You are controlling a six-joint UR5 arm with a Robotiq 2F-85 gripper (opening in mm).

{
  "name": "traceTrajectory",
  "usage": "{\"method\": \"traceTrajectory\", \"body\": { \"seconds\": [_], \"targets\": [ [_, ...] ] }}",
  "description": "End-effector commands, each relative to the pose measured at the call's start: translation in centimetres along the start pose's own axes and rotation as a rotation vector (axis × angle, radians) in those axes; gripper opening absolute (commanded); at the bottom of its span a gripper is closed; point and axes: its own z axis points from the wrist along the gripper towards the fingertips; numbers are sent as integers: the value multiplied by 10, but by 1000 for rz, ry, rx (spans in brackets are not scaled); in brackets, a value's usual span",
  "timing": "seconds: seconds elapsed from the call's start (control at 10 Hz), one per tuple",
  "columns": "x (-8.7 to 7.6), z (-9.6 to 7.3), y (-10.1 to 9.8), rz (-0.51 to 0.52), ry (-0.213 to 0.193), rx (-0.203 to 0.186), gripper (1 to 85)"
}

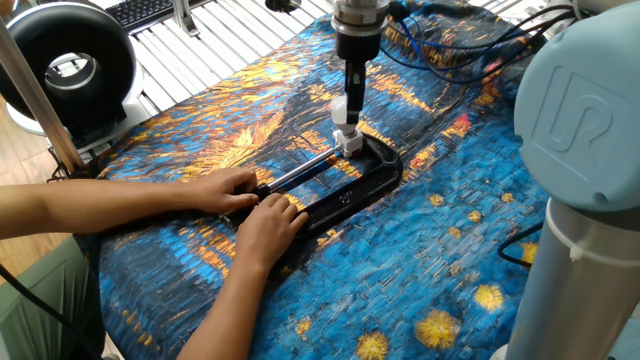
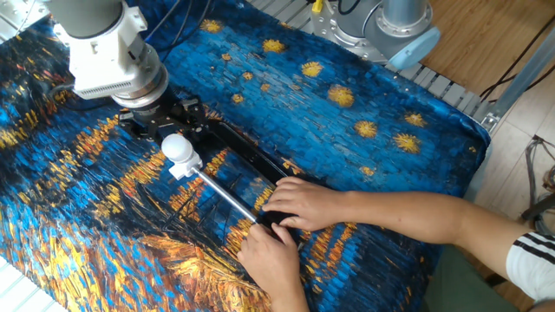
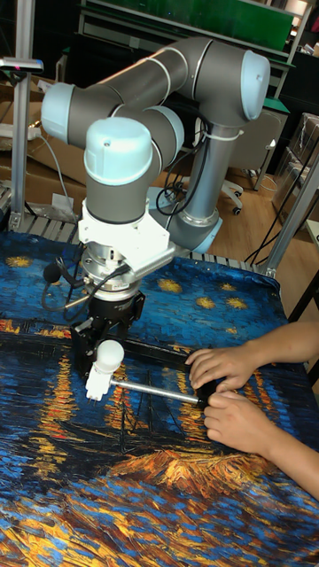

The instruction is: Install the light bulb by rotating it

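Note:
The light bulb, a small white globe, stands upright in a white socket block at the end of a black C-clamp. It also shows as the light bulb and the light bulb. My gripper hangs just above and behind the bulb. Its black fingers spread wider than the globe and nothing sits between them. From the side, the gripper hides the bulb's right half. Two human hands press the clamp's other end down.
A starry-night cloth covers the table. The clamp's metal screw rod runs from the socket block to the hands. Cables lie behind my arm, and a black round fan sits off the table's left. My arm's base stands at the far edge.

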Motion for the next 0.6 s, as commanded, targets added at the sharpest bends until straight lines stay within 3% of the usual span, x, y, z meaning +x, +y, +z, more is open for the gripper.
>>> {"method": "traceTrajectory", "body": {
  "seconds": [0.0, 0.3, 0.5],
  "targets": [
    [-9, 2, 0, -57, -14, -11, 637],
    [-4, -1, -21, -151, 10, 59, 640],
    [-9, -5, -20, -168, 21, 61, 647]
  ]
}}
